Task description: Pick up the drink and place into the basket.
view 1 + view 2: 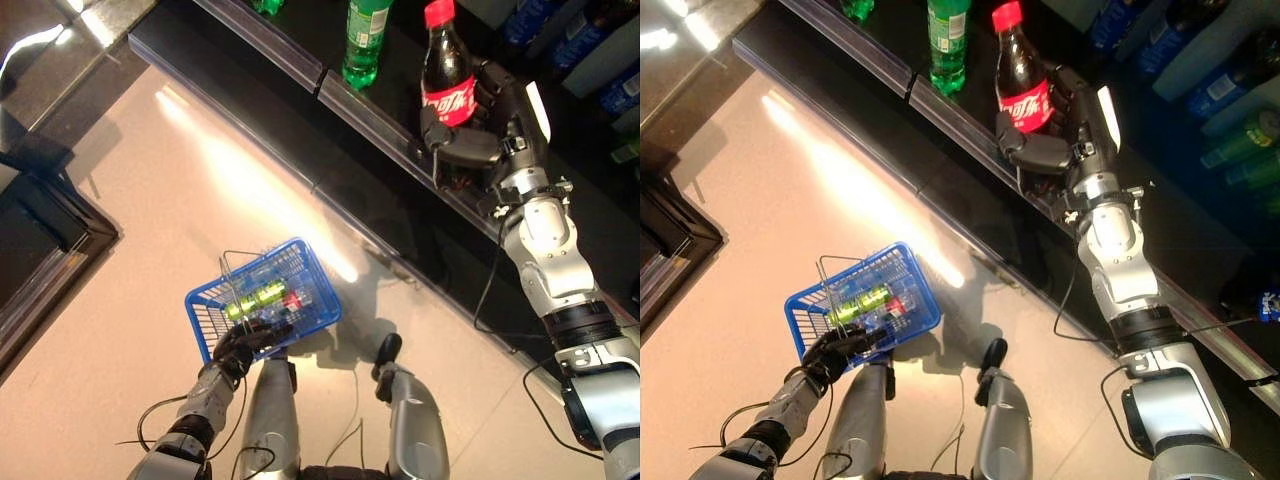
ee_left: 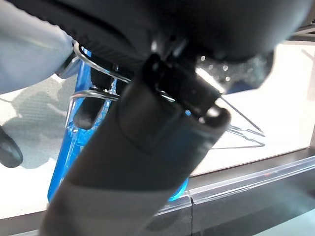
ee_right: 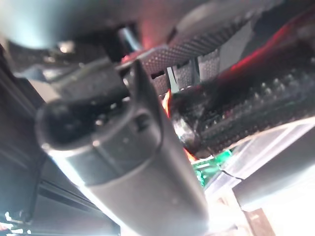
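Silver-grey jointed arms, dark hands, right hand [image 1: 480, 130], left hand [image 1: 243, 345]

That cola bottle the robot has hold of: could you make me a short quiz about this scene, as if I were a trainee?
1. True or false: the right hand is curled round the cola bottle.
2. Which hand holds the blue basket by its wire handles? A) left B) right
3. Fill in: the bottle standing on the shelf beside the cola has a ____ colour.

Key:
1. True.
2. A, the left hand.
3. Green; see the green bottle on the shelf.
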{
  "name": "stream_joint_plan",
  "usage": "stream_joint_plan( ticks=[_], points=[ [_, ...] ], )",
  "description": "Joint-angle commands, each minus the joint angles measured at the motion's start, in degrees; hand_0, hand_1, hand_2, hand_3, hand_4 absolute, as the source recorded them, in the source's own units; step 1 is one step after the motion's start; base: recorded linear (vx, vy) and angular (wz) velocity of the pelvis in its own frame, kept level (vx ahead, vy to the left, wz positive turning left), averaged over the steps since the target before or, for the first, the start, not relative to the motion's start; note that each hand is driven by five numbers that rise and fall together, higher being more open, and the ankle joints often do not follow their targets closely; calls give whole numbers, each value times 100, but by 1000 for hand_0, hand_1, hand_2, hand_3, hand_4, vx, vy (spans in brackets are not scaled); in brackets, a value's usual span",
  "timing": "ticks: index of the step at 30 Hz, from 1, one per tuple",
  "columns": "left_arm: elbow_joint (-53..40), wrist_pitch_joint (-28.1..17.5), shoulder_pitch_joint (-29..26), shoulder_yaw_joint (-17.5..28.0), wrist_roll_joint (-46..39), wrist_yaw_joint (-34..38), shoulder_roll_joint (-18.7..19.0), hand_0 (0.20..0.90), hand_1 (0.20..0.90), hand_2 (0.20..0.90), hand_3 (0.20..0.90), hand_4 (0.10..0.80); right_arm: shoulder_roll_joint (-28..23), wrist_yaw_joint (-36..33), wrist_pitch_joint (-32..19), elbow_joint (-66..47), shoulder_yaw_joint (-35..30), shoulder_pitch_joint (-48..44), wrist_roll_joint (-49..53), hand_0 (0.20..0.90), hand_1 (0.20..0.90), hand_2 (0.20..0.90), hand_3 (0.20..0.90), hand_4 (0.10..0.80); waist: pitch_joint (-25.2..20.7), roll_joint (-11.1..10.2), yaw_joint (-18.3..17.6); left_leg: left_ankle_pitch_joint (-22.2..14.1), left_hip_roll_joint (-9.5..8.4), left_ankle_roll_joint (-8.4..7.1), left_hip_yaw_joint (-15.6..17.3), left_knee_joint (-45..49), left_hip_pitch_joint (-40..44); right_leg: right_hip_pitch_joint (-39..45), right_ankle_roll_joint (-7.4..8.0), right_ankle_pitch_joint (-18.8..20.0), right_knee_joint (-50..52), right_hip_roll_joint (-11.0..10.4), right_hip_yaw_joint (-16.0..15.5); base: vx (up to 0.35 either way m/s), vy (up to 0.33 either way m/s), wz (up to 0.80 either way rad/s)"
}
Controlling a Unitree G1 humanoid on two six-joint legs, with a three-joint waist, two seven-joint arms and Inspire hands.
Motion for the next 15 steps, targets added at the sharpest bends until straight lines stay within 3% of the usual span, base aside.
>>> stream_joint_plan(
  ticks=[1, 15],
  points=[
    [-764, -737, 377, 101, 73, -385, 363, 300, 300, 300, 200, 100, -176, 22, -758, -1337, -565, -561, 19, 300, 300, 300, 200, 100, -644, -100, -128, -9, 10, 233, 450, -118, 439, 435, 183, 289, -471, -247, 281, 119, -8, -5],
    [-766, -716, 833, 393, 316, -507, 203, 300, 300, 300, 200, 100, 9, 341, -560, -1921, -763, 253, 107, 300, 300, 300, 200, 100, -1493, -101, -140, 366, -173, 174, 717, -1491, 1448, 1293, 385, 661, -1510, -248, 38, 111, -1, 0]
  ],
)
